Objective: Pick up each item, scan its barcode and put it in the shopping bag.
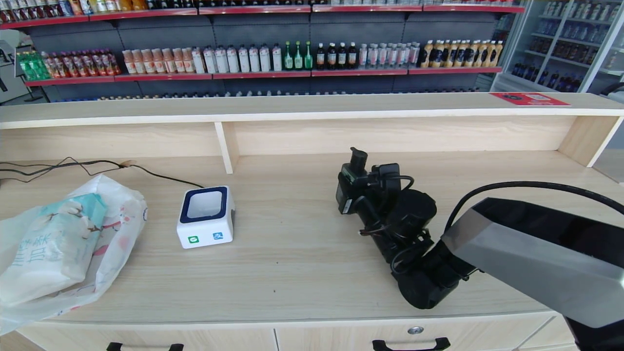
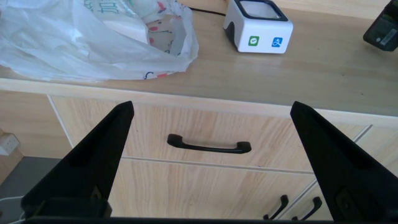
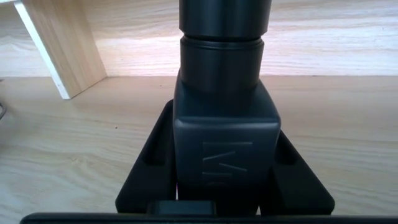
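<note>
The left gripper [image 2: 211, 109] hangs before a drawer [image 2: 208, 146] below the counter [image 1: 302, 253], fingers spread apart. At the counter's left lies the shopping bag [image 1: 114, 204] with a teal tissue pack [image 1: 53, 239] inside, and the white scanner [image 1: 205, 217] stands near it. Farther right, the right gripper [image 3: 222, 134] is clamped on a dark bottle [image 3: 224, 62] above the counter.

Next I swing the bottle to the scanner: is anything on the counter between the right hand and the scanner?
Nothing visible. Only counter lies between the right hand, shut on the dark bottle, and the scanner. The shopping bag lies past the scanner, on the robot's left; the cable runs behind it.
</note>
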Controlling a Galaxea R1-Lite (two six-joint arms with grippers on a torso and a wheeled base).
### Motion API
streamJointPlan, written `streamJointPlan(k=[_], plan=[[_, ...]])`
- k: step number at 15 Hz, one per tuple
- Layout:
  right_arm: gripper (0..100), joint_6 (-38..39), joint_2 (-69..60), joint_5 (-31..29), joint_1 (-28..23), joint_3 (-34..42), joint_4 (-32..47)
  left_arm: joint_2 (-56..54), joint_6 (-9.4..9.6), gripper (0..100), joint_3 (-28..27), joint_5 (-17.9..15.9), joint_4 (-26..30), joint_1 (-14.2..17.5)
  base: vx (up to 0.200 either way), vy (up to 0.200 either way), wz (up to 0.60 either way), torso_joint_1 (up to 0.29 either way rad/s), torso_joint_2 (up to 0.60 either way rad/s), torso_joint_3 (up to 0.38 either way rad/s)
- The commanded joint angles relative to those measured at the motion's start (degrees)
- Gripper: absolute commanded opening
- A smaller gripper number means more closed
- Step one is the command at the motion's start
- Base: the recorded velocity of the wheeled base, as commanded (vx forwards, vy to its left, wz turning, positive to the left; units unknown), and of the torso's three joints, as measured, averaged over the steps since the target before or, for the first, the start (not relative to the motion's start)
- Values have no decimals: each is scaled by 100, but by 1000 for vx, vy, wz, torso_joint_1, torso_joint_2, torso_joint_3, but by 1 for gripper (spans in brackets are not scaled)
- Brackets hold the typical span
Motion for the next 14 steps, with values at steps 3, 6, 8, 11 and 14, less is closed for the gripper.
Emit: streamJointPlan(k=[3,6,8,11,14], plan=[[0,-119,-148,278,-38,305,-9,-2,-1,100,0,1,-2,-6,0,0,0,0,0,0],[0,-136,-166,287,-47,420,-9,-2,-1,100,0,1,-2,-6,0,0,0,0,0,0],[0,-119,-166,322,-30,490,-9,-2,-1,100,0,1,-2,2,0,0,0,0,0,0],[0,-66,-192,322,-21,683,-9,-2,-1,100,0,1,-2,-6,0,0,0,0,0,0],[0,40,-289,339,-12,938,-9,-2,-1,100,0,1,-2,2,0,0,0,0,0,0]])
